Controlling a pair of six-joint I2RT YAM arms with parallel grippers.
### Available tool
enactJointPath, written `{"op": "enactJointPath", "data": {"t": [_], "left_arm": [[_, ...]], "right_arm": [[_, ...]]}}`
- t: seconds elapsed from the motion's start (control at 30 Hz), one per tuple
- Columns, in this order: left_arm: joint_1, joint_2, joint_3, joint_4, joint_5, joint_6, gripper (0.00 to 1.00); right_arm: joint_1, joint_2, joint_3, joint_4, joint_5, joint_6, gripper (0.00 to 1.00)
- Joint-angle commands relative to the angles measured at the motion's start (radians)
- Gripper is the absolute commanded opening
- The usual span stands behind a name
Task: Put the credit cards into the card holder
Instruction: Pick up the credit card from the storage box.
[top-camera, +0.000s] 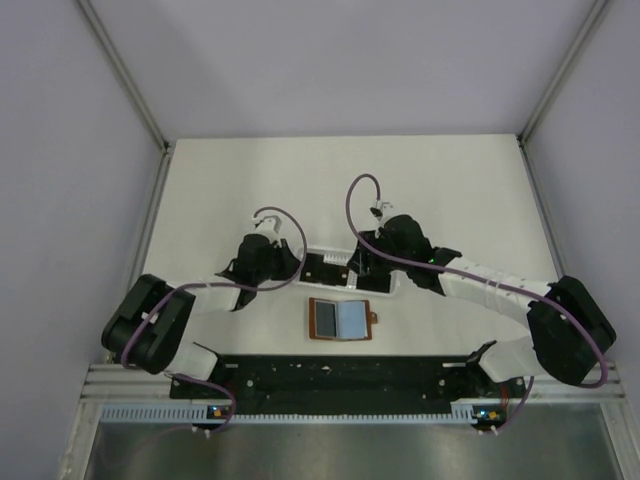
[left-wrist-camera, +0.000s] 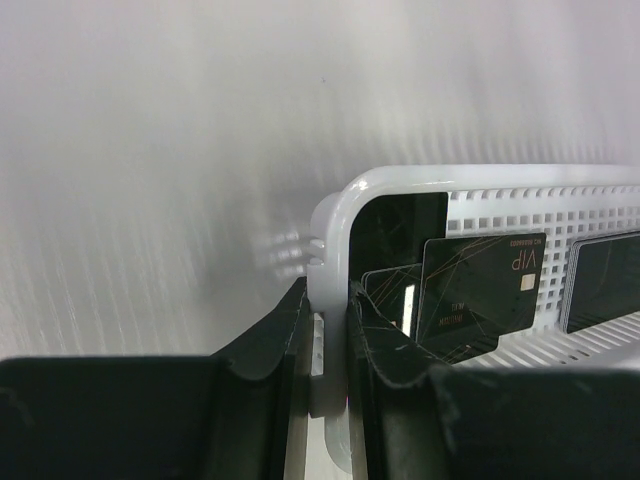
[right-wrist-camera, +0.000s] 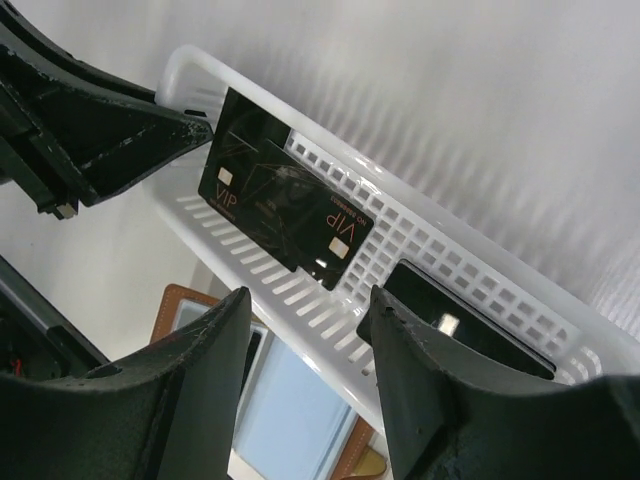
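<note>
Left wrist view has the left gripper (left-wrist-camera: 328, 302) pinching the basket's (left-wrist-camera: 400, 178) end wall, probably to steady it. The right gripper (right-wrist-camera: 308, 300) hangs over the basket's long side, jaws spread, likely lining up on the cards (right-wrist-camera: 285, 205) leaning inside. The holder (top-camera: 340, 320) lies open just beside the basket.

Two of the black credit cards (right-wrist-camera: 290, 215) bear gold "VIP" lettering; smaller print is illegible.

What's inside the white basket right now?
The basket holds black cards leaning on its slotted wall: two VIP ones overlapping, another card further along. Anything under them is hidden.
</note>
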Motion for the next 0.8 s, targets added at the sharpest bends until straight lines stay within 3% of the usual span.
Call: {"op": "enactJointPath", "data": {"t": [0.0, 0.3, 0.77], "left_arm": [[-0.042, -0.081, -0.09, 0.265, -0.07, -0.079, 0.0], [-0.181, -0.134, -0.195, 0.402, -0.28, -0.132, 0.0], [-0.2, -0.145, -0.179, 0.36, -0.313, -0.131, 0.0]], "right_arm": [[-0.008, -0.028, -0.039, 0.151, -0.066, 0.021, 0.52], [-0.009, -0.02, -0.1, 0.266, -0.15, 0.014, 0.51], [-0.009, 0.035, -0.097, 0.179, -0.048, -0.02, 0.51]]}}
